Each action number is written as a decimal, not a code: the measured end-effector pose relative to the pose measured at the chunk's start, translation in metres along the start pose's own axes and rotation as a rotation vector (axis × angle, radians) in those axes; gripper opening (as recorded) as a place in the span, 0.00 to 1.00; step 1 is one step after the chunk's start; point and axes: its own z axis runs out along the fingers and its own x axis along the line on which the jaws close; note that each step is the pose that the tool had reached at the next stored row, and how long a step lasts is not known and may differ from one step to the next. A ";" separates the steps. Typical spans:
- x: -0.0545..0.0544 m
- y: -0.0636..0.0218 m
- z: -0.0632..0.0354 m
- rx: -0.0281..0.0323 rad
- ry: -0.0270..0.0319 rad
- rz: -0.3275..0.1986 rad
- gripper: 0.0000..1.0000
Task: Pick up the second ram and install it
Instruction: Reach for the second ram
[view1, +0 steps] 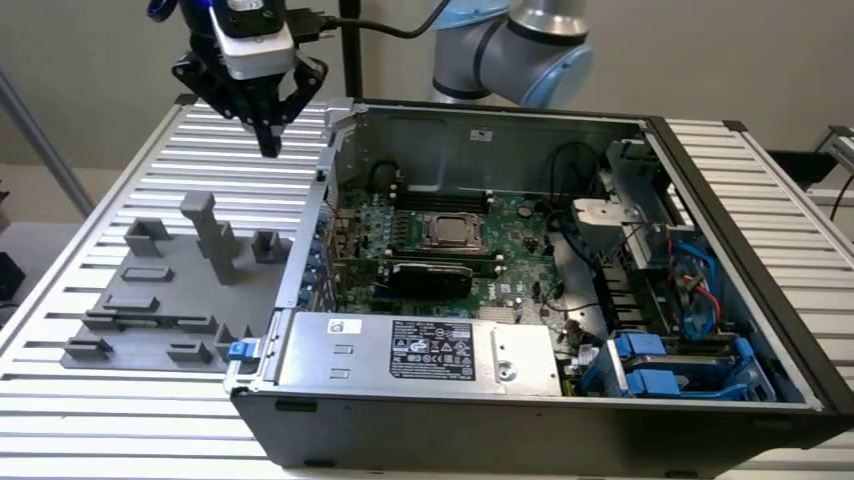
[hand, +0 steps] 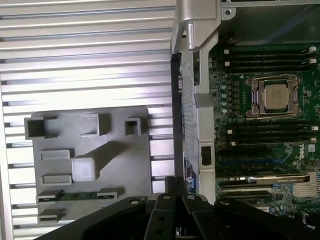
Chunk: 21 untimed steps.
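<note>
The second ram (hand: 80, 196) is a thin green stick standing on edge between two clips of the gray fixture plate (hand: 125, 165), on the slatted table. My gripper (view1: 271, 146) hangs high over the table behind the fixture plate (view1: 147, 300), close to the open computer case's outer wall (view1: 324, 200). Its dark fingers are shut together with nothing between them. Seen from the wrist, the gripper (hand: 176, 184) points down by the case edge, apart from the ram. Inside the case lie the silver CPU socket (hand: 274, 97) and long black memory slots (hand: 272, 132).
A tall gray post (view1: 214, 235) and several blocks rise from the fixture plate. The case's metal wall (hand: 197, 100) stands between the fixture and the motherboard (view1: 507, 240). A power supply (view1: 427, 350), cables and blue drive caddies (view1: 667, 365) fill the case's near and right side.
</note>
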 end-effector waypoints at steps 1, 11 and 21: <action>0.004 -0.0005 0.0007 0.0017 0.0001 0.000 0.11; 0.050 -0.0055 0.0082 0.0175 0.0017 0.000 0.11; 0.095 -0.0111 0.0167 0.0282 0.0037 0.000 0.11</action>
